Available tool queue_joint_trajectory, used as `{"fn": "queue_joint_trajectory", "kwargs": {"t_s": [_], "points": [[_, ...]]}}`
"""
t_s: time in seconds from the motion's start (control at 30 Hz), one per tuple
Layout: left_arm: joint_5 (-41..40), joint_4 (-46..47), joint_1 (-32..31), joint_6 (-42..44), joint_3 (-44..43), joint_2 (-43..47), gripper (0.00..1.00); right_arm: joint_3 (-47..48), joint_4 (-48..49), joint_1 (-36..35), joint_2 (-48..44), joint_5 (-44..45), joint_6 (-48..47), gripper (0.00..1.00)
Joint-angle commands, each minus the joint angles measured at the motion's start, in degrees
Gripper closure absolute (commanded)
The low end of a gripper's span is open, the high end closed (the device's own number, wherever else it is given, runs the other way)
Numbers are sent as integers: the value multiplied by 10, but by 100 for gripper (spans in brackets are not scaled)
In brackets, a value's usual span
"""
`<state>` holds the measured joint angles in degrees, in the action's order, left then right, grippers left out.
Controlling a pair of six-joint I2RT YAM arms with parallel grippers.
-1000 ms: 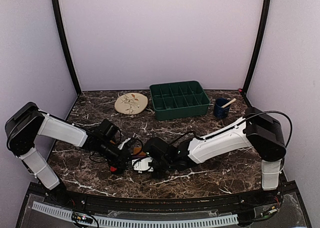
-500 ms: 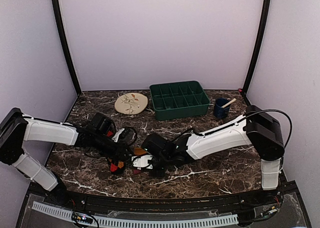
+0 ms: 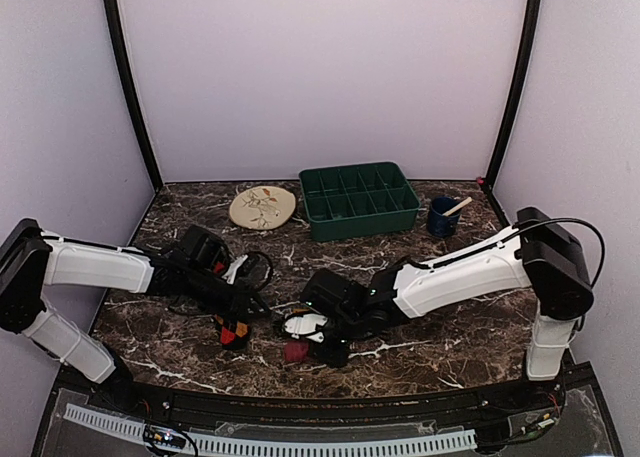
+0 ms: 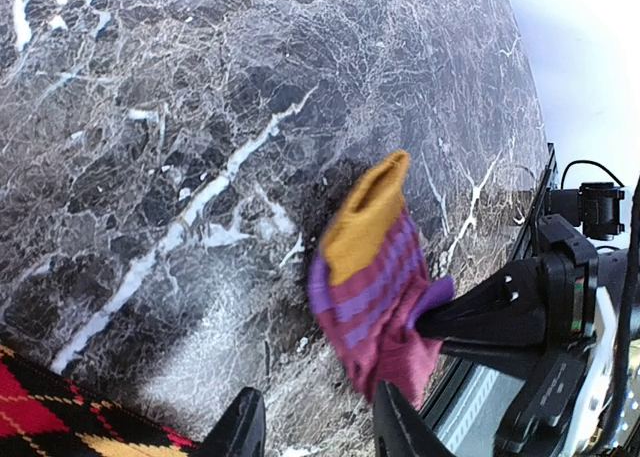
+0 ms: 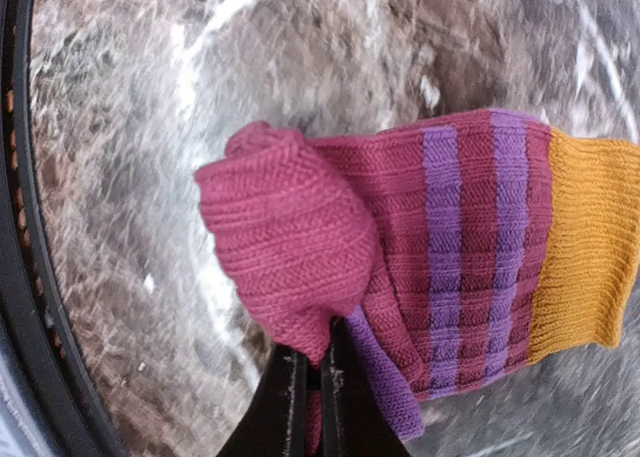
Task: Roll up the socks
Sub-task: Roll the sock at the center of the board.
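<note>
Near the worktop's front edge, left of centre, the left gripper (image 4: 318, 425) hovers with its fingers spread and empty. The argyle sock (image 4: 35, 417) lies just beside it, probably awaiting its partner. Further right, the right gripper (image 5: 312, 367) pinches the striped sock (image 5: 450, 267) by its bunched toe, likely carrying it over for rolling. No writing is legible.

Magenta sock (image 5: 440, 247) w/ purple stripes, mustard cuff; red/blk argyle sock (image 4: 40, 417)
</note>
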<state>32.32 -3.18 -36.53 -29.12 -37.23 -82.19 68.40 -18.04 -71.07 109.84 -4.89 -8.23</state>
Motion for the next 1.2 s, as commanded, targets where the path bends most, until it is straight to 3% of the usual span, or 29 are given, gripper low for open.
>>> {"fn": "queue_joint_trajectory", "kwargs": {"t_s": [0.0, 0.27, 0.53, 0.9, 1.17], "points": [[11, 29, 2, 6, 23, 20, 62, -20, -72, 0, -27, -38, 101, 100], [34, 83, -12, 17, 56, 41, 68, 24, -97, 19, -2, -124, 141, 100], [-12, 100, -96, 38, 64, 51, 69, 36, -93, 67, 18, -201, 152, 100], [-20, 116, -137, 73, 79, 63, 64, -14, -38, 83, 8, -262, 188, 100], [-96, 87, -194, 127, 57, 51, 60, -20, -33, 89, 14, -282, 188, 100]]}}
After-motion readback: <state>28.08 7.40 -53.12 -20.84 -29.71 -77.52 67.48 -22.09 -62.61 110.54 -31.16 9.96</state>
